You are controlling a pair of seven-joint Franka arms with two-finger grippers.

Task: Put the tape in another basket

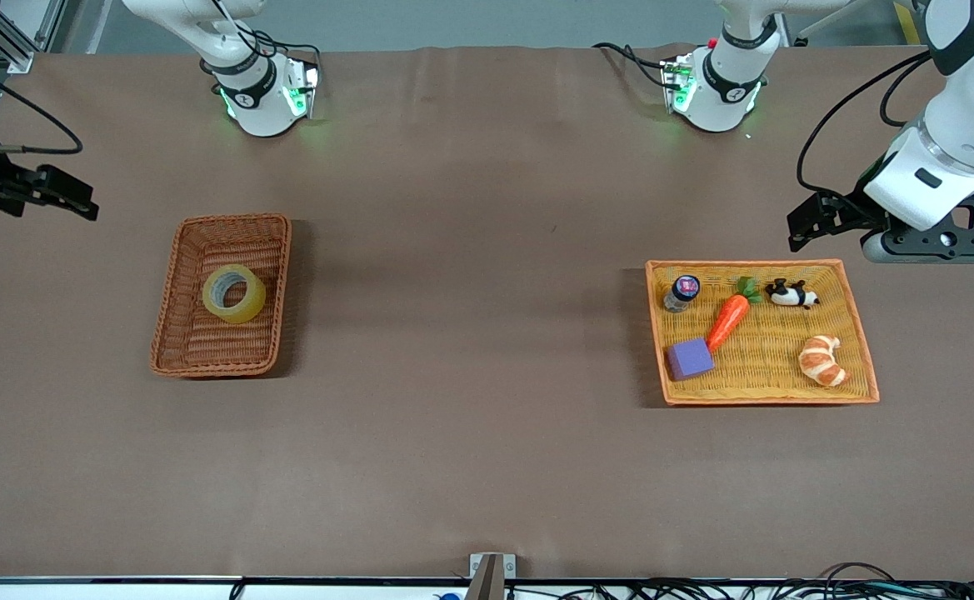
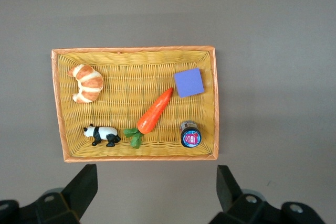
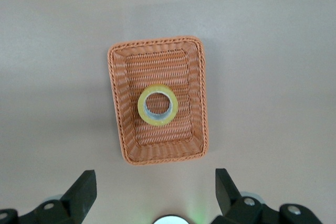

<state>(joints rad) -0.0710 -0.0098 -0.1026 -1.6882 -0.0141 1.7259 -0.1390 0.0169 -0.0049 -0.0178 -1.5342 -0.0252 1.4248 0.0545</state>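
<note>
The tape (image 1: 234, 293), a yellowish ring with a grey core, lies flat in the middle of the reddish-brown wicker basket (image 1: 177, 333) toward the right arm's end of the table. It also shows in the right wrist view (image 3: 157, 104), inside the basket (image 3: 124, 129). My right gripper (image 1: 66, 196) is open and empty, high over bare table beside the basket; its own view shows it wide open (image 3: 155, 186). My left gripper (image 1: 816, 221) is open and empty, over bare table just off the orange-yellow tray; its own view shows it wide open too (image 2: 156, 183).
The wide orange-yellow woven tray (image 1: 766, 398) toward the left arm's end holds a carrot (image 1: 728, 321), a purple block (image 1: 690, 359), a croissant (image 1: 821, 360), a panda toy (image 1: 791, 293) and a small jar (image 1: 681, 292). Brown table (image 1: 470, 333) lies between the two containers.
</note>
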